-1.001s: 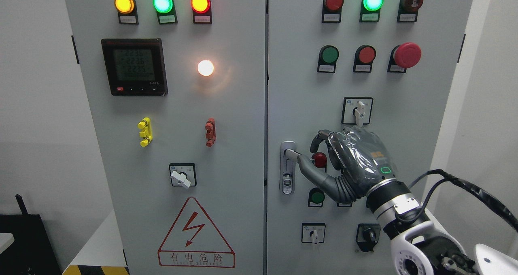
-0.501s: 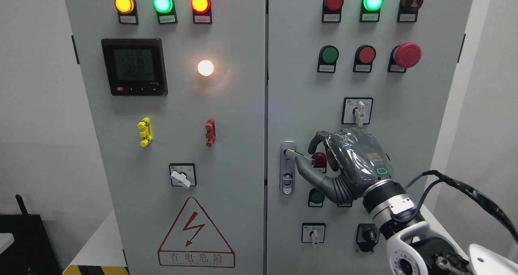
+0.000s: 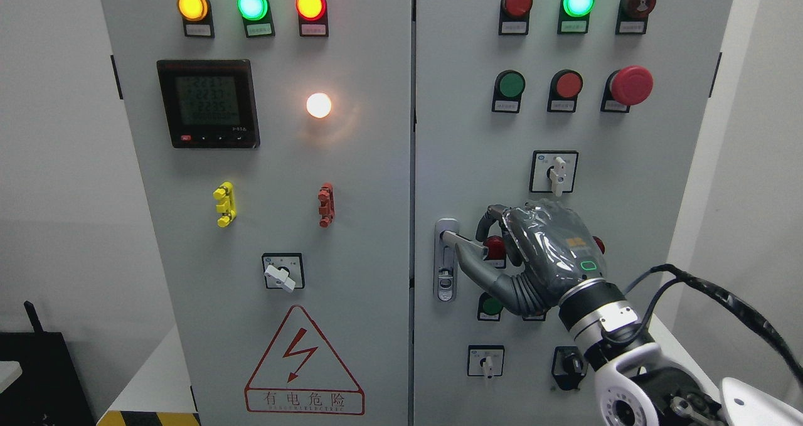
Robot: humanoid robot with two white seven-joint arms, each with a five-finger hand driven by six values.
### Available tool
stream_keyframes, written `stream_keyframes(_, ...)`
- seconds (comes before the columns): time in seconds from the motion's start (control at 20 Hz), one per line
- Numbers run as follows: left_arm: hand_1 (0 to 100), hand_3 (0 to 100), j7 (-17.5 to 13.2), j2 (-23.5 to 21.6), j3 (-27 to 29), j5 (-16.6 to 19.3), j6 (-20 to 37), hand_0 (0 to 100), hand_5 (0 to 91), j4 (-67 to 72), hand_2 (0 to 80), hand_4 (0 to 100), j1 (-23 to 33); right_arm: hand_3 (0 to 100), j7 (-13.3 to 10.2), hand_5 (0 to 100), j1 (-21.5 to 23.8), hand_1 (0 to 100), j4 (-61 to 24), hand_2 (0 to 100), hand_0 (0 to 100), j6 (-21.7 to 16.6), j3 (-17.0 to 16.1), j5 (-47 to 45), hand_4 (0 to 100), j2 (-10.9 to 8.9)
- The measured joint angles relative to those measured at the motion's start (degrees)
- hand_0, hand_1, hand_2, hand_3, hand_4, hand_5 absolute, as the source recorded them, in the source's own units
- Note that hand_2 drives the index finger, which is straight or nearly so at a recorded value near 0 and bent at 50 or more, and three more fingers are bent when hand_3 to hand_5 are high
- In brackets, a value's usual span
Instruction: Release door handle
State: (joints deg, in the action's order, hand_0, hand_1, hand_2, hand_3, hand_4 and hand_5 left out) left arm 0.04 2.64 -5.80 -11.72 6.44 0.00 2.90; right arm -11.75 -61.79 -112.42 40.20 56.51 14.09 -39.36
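The silver door handle (image 3: 465,243) sticks out to the right from its lock plate (image 3: 445,275) at the left edge of the right cabinet door (image 3: 627,137). My right hand (image 3: 480,241), grey and wrapped in clear film, comes in from the lower right. Its thumb (image 3: 477,269) lies along the underside of the lever, and its curled fingers (image 3: 492,216) arch over the lever's outer end. The hand hides a red button and part of a green one. The left arm is not in view.
The right door carries indicator lamps, push buttons, a red mushroom stop button (image 3: 630,85) and rotary switches (image 3: 554,170). The left door (image 3: 270,162) holds a meter, lamps and a hazard triangle. A black cable (image 3: 721,294) loops off my forearm at the right.
My right wrist has shifted slightly left and down. The thumb has slid back from the lock plate and dropped below the lever, baring more of the silver handle.
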Motion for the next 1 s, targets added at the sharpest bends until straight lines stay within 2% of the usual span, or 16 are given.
stream_keyframes(1.0, 39, 0, 0.0, 0.0, 0.0, 0.0, 0.0, 12, 0.0, 0.0, 0.0, 0, 0.0, 100, 0.0, 100, 0.3, 16, 0.6, 52, 42, 0.0, 0.0, 0.0, 100, 0.27)
